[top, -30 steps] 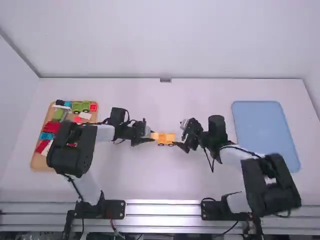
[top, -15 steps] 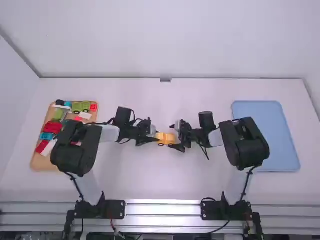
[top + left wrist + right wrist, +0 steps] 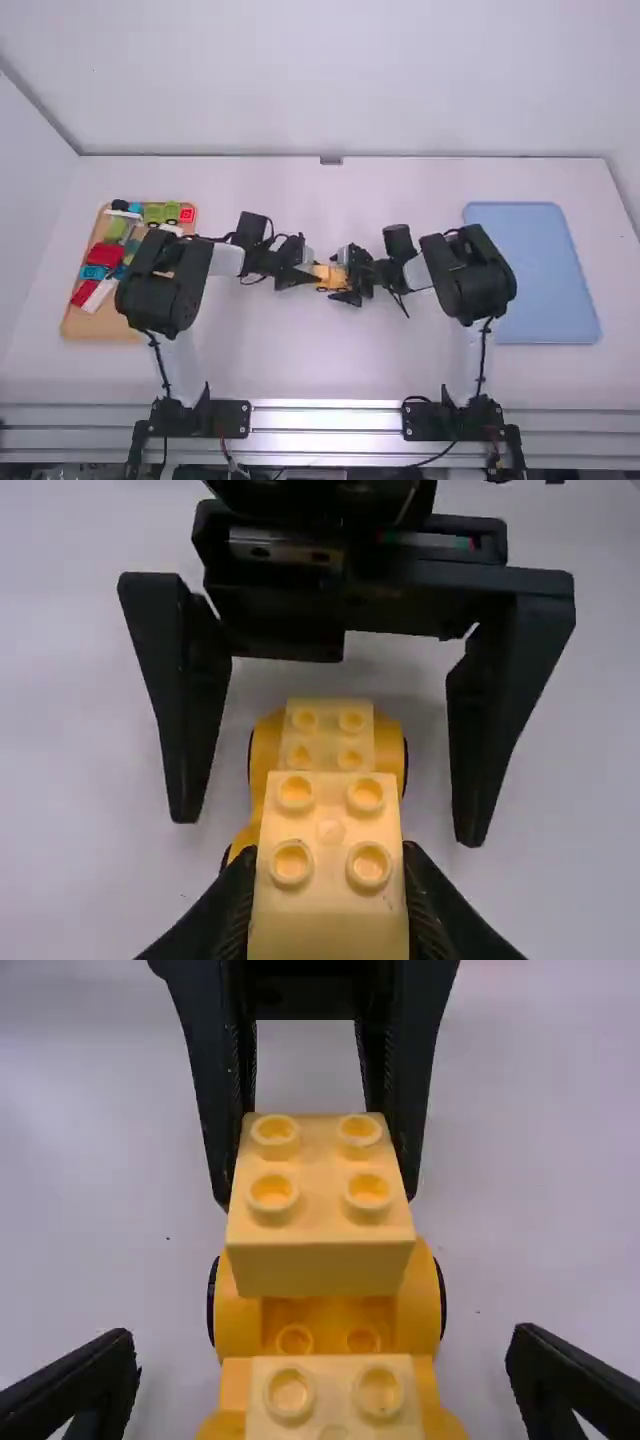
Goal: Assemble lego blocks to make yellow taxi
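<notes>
Right wrist view: left gripper (image 3: 314, 273), jaws gripping yellow block (image 3: 320, 1268); right gripper (image 3: 341, 276), jaws wide open astride chassis (image 3: 238, 1318).

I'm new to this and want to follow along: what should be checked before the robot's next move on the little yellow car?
1. Left tool gripping the upper yellow block: ok, its fingers are closed on the block's sides.
2. Car base upright: ok, studs face up.
3. Right tool lined up: ok, one finger on each side of the car.
4. Right tool gripping the car: not ok, its fingers stand open.
5. Upper yellow block fully pressed down: cannot tell.
</notes>
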